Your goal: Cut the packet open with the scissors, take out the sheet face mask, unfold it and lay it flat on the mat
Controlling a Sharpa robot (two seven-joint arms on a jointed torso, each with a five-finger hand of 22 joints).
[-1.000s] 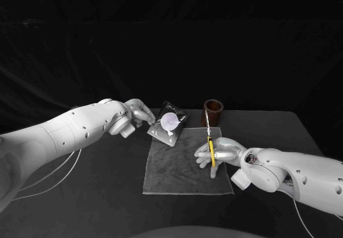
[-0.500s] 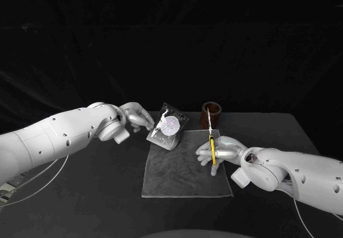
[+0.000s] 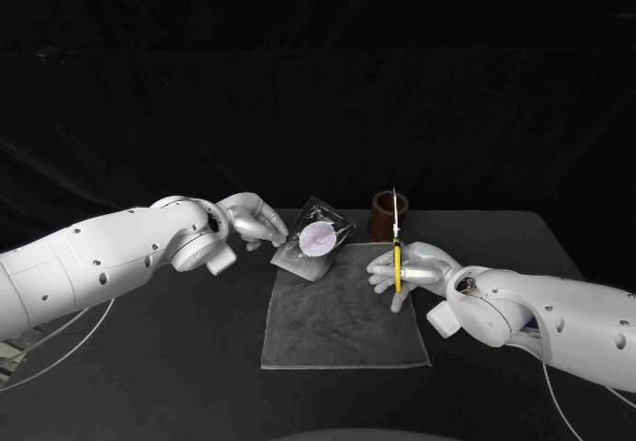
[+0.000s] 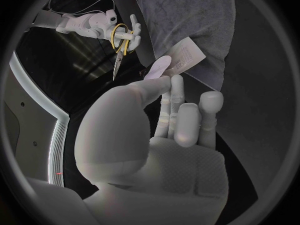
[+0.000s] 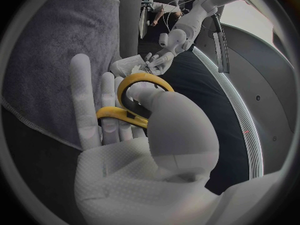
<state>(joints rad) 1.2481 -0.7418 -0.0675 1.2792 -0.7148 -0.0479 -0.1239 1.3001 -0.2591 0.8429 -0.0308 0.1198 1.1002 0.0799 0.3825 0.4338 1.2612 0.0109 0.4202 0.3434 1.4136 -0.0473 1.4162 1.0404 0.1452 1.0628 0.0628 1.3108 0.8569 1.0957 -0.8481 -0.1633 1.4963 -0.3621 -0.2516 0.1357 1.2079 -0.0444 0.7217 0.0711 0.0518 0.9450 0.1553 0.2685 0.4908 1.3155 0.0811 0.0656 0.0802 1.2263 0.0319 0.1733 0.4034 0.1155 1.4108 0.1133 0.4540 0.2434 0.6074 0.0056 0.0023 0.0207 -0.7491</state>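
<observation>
since a second ago the right hand [image 3: 417, 268] has shifted the scissors [image 3: 395, 241] it grips, blades pointing up and away, while the left hand [image 3: 252, 220] pinches the packet [image 3: 315, 237] above the mat's [image 3: 345, 322] far left corner, just left of the blades

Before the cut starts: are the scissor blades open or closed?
Closed. The scissors, held by the right hand, show a single thin blade line in the head view, with no gap between blades.
</observation>
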